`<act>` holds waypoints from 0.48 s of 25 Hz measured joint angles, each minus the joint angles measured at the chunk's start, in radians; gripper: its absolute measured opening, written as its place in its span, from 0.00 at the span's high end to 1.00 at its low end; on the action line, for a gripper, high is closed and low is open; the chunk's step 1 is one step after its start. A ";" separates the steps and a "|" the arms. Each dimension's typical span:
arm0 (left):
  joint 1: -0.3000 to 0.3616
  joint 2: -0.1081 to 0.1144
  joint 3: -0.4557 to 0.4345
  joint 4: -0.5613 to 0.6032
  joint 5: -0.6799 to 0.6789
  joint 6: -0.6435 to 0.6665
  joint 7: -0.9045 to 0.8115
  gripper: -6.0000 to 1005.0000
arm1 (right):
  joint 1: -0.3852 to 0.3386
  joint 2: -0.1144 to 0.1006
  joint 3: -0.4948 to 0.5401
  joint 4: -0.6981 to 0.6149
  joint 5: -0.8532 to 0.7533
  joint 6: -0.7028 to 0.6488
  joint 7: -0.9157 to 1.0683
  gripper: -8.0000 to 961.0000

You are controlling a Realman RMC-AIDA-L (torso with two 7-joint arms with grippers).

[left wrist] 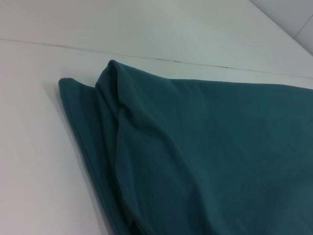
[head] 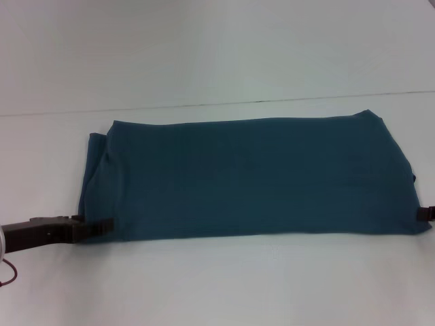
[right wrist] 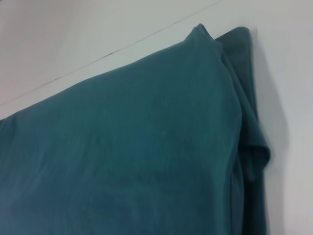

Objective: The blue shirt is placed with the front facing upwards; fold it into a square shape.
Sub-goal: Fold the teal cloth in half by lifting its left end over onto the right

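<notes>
White tabletop (head: 217, 285) under blue shirt (head: 251, 180)

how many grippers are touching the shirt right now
2. The left gripper is at the blue shirt's near left corner. The right gripper barely enters view at the shirt's near right corner; most of it is out of frame, so contact there is likely, not certain.

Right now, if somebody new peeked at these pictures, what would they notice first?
First, the blue shirt: it lies folded into a long wide band across the middle of the white table, no lettering showing. Next, the left pincer, low at the shirt's near left corner. The right pincer barely peeks in at the near right corner.
</notes>
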 joint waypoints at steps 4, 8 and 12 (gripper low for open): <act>-0.001 0.001 0.000 0.001 0.011 -0.001 0.000 0.26 | 0.000 0.000 -0.001 0.000 0.001 0.001 0.000 0.99; -0.002 0.001 0.000 0.001 0.024 -0.007 -0.002 0.26 | 0.000 0.000 -0.002 0.000 0.002 0.002 0.000 0.99; 0.004 0.001 -0.005 0.001 0.024 -0.016 -0.002 0.26 | 0.000 0.000 -0.003 0.000 0.002 0.003 0.000 0.99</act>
